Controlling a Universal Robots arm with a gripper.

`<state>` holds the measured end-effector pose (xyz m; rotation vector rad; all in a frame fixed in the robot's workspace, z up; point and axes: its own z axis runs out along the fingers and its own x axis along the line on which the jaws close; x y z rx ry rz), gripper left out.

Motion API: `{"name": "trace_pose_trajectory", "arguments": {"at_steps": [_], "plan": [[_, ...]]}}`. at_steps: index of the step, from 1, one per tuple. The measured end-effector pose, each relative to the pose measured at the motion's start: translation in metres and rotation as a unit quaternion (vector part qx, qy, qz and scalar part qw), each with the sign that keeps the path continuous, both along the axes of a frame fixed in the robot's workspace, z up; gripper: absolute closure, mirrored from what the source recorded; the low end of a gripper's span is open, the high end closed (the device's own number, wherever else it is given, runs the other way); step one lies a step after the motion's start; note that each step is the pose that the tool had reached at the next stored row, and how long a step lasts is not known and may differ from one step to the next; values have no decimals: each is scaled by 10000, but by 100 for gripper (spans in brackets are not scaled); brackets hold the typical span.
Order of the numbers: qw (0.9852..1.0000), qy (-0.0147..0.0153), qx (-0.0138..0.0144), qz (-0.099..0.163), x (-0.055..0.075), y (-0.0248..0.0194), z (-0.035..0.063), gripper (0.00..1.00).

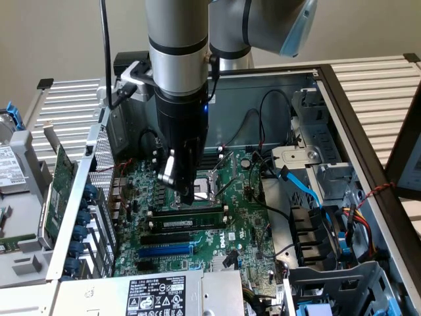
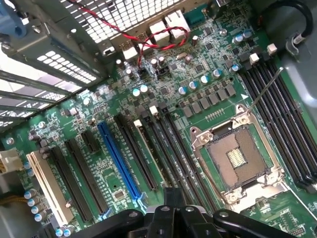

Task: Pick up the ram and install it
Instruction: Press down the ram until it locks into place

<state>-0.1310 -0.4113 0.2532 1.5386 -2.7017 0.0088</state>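
Ram (image 1: 191,224) is already down in the black slot bank on the motherboard (image 1: 247,227), standing on edge with the white label facing the exterior camera, so I read pick-up as done and the install step as in hand. From here I can't tell whether it's fully latched or just resting in the slot. There's a second green strip in the slot just beyond it, at 12 o'clock. Gripper (image 1: 183,196) is clenched with nothing between the fingers. Its tip hangs right over that strip, at 12 o'clock from the ram's middle. Whether it touches either board I can't tell. It looks like a closed-finger push posture, not a grasp. CPU socket (image 1: 212,179) is open and bare, just at 1 o'clock from the tip, very near. The blue slot (image 1: 168,251) lies at 6 o'clock from the ram, and the PSU label (image 1: 154,296) is further out the same way. The bigger green expansion card (image 1: 60,178) stands outside the case at 9 o'clock, well apart, so it's not the part in play. My take on what seating needs: force straight down along the board's edge, even at both ends so the end clips close, no sideways drift toward the socket pins, and a check that the tip is on the right stick.
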Motion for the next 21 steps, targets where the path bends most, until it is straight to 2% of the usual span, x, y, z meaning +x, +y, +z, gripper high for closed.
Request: {"name": "trace_pose_trajectory", "arguments": {"at_steps": [5, 10, 15, 21], "plan": [[9992, 0, 0, -398, 0, 0, 0, 89], [9967, 0, 0, -808, 0, 0, 0, 89], [9926, 0, 0, -1218, 0, 0, 0, 89], [9862, 0, 0, -1654, 0, 0, 0, 89]]}}
